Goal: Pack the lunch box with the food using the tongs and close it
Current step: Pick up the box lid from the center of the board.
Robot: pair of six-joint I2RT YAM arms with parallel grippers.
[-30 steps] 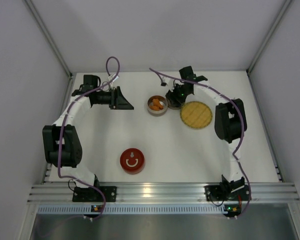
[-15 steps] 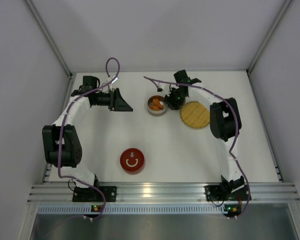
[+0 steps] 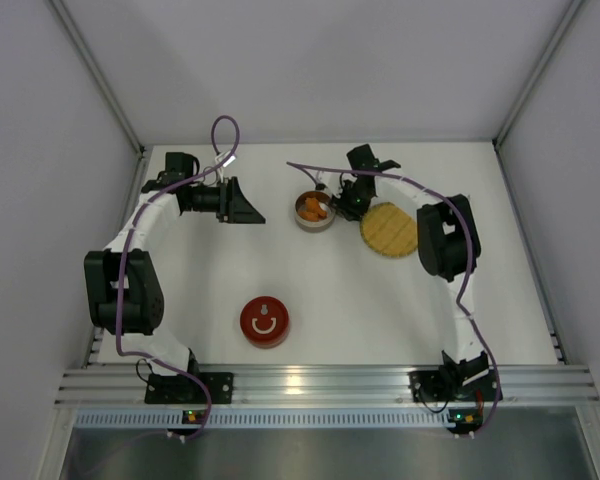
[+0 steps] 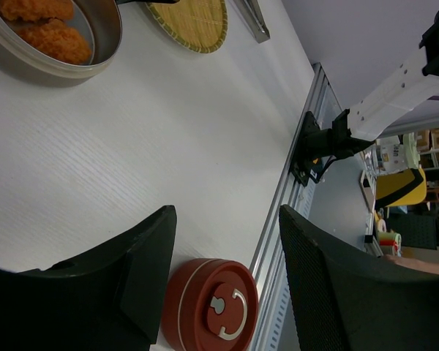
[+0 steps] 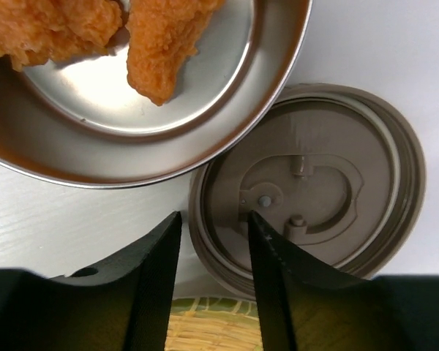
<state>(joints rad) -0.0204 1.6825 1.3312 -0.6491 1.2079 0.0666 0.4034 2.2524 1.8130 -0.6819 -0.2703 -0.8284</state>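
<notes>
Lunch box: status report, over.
Left gripper open, empty. Right gripper jaws apart, straddling rim of grey-brown lid beside lunch box. Box open, orange food inside; red container lying apart. Nothing blocking.

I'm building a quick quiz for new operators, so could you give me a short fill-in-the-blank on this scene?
1. The lid with the curved white mark on top is ____ in colour.
2. The food in the metal container is ____ in colour.
3. The left gripper holds nothing, and its jaws are ____.
4. The woven plate is ____ in colour.

Missing words: red; orange; open; yellow.
</notes>
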